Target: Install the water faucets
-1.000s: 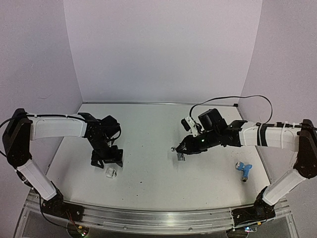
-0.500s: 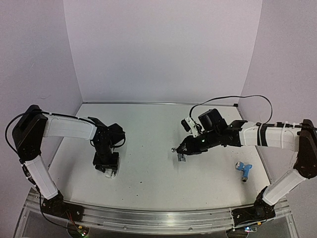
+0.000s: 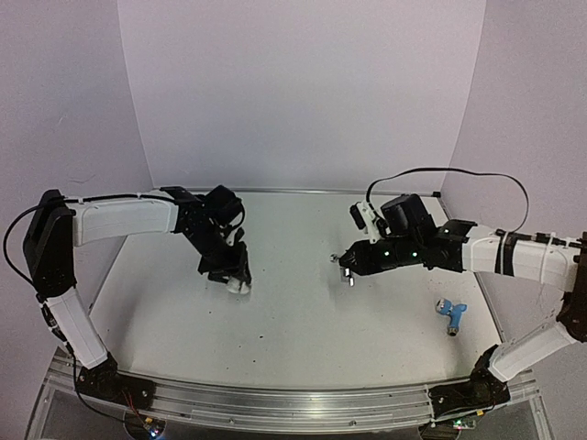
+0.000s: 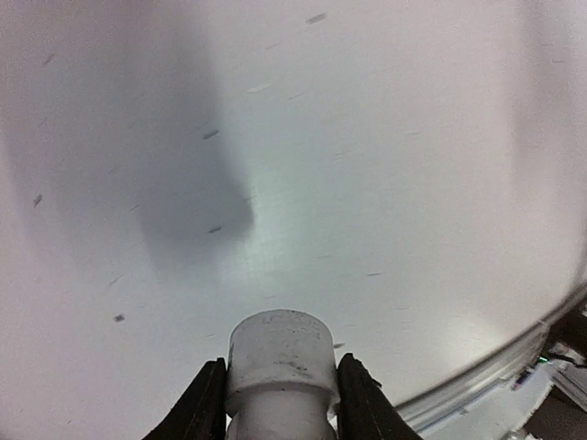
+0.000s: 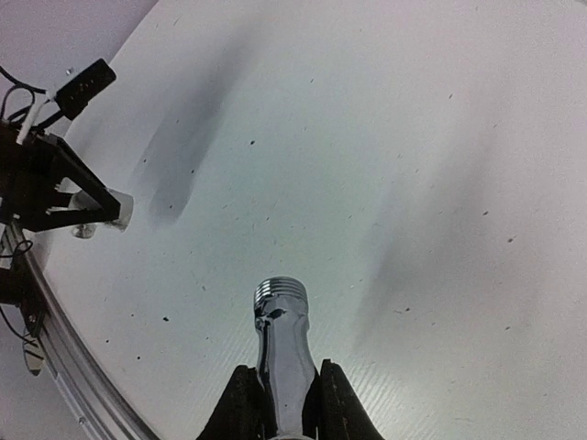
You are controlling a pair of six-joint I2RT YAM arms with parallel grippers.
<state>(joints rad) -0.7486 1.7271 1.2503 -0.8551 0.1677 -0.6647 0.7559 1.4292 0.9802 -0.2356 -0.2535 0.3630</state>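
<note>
My right gripper (image 5: 282, 374) is shut on the shiny silver water faucet (image 5: 280, 330), whose threaded end points away from the wrist. From above, this faucet (image 3: 346, 274) hangs over the table's middle right in the right gripper (image 3: 349, 267). The light blue faucet (image 3: 451, 314) lies on the table near the right edge, apart from both arms. My left gripper (image 4: 280, 371) is shut on a white stubby cylindrical fitting (image 4: 280, 346), held above the table left of centre (image 3: 239, 286). The right wrist view shows that fitting (image 5: 117, 209) facing the silver faucet.
The white table (image 3: 293, 339) has walls at the back and sides. A metal rail (image 3: 275, 403) runs along the near edge. A black cable (image 3: 440, 174) loops above the right arm.
My left gripper has shut on the white fitting, lifted it off the table and carried it back and to the right. The right arm has shifted slightly right with the silver faucet.
</note>
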